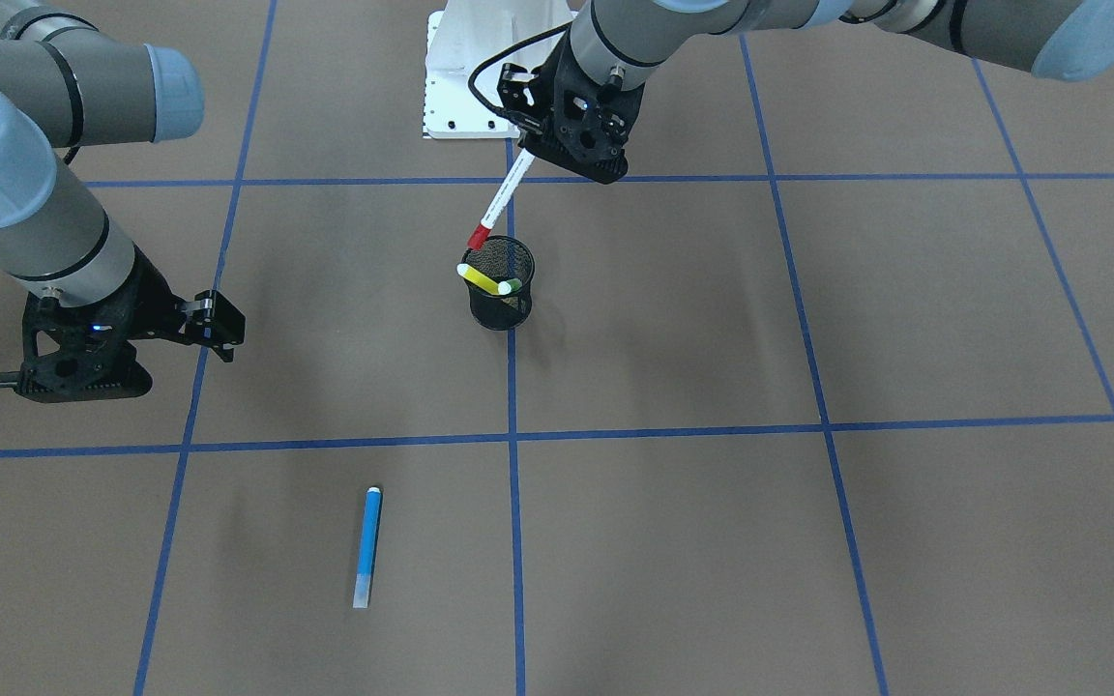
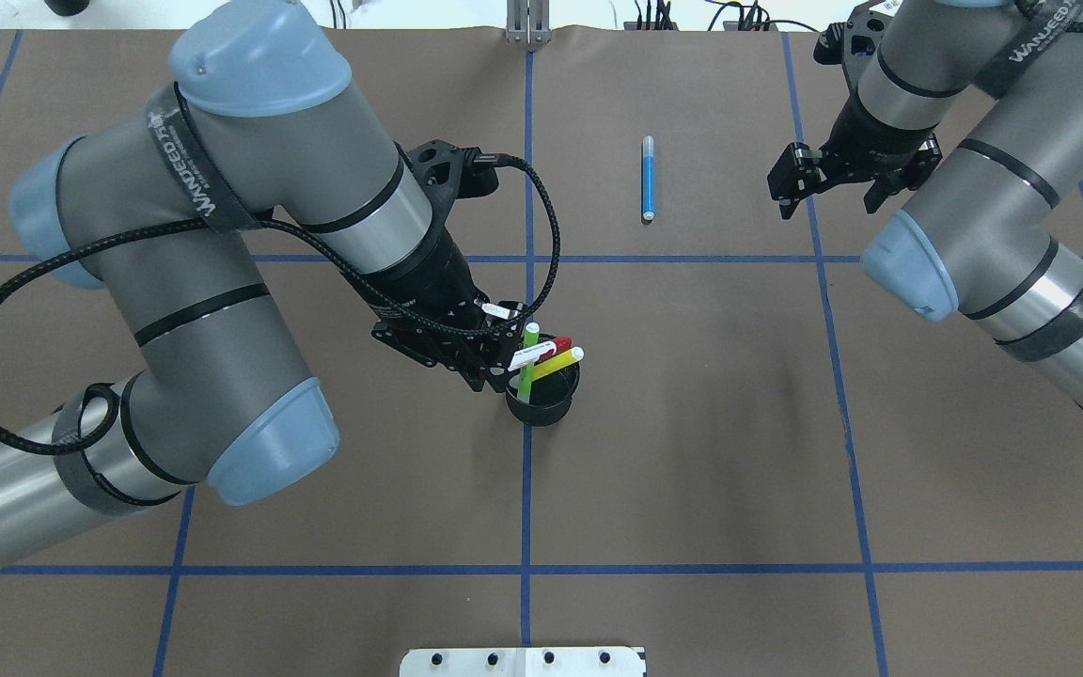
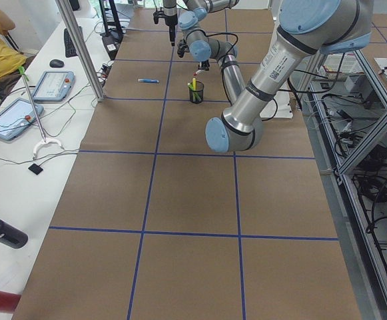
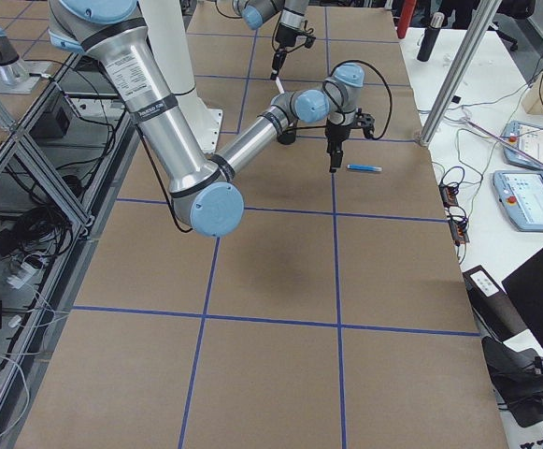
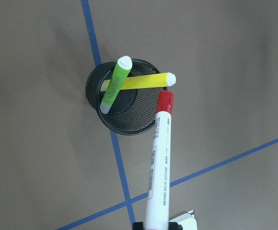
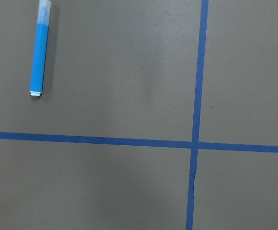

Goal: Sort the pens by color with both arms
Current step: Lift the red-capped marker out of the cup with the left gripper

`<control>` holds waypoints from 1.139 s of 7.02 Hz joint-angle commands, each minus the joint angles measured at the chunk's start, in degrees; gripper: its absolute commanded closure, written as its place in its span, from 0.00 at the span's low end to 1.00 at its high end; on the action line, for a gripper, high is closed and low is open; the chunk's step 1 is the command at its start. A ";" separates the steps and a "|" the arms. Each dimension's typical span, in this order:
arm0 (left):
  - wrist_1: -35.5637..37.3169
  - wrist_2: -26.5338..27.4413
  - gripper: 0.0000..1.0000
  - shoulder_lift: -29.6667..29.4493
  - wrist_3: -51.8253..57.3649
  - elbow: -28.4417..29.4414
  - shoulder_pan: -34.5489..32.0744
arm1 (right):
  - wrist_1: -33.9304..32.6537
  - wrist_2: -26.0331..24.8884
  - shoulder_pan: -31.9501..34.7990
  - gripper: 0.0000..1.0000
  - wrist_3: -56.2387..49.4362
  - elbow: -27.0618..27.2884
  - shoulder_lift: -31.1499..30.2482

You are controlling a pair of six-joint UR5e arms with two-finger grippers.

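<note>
Brown table (image 1: 673,319), blue tape grid (image 1: 512,483), blue pen (image 1: 368,546); side desk (image 3: 0,193), 2 tablets (image 3: 52,85)

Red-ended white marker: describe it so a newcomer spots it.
Find the black mesh cup at mid-table. Above its rim, a tilted white-barrelled marker with a red end hangs from the left gripper. Unlike the light green marker and yellow marker in the cup, it is white and held.

Brown table (image 2: 692,423) gridded with blue tape (image 2: 692,568)
</note>
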 commanded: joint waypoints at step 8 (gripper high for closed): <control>-39.65 27.84 0.89 -15.10 -17.87 42.65 -1.75 | 0.10 2.49 3.28 0.01 -6.56 0.00 -2.86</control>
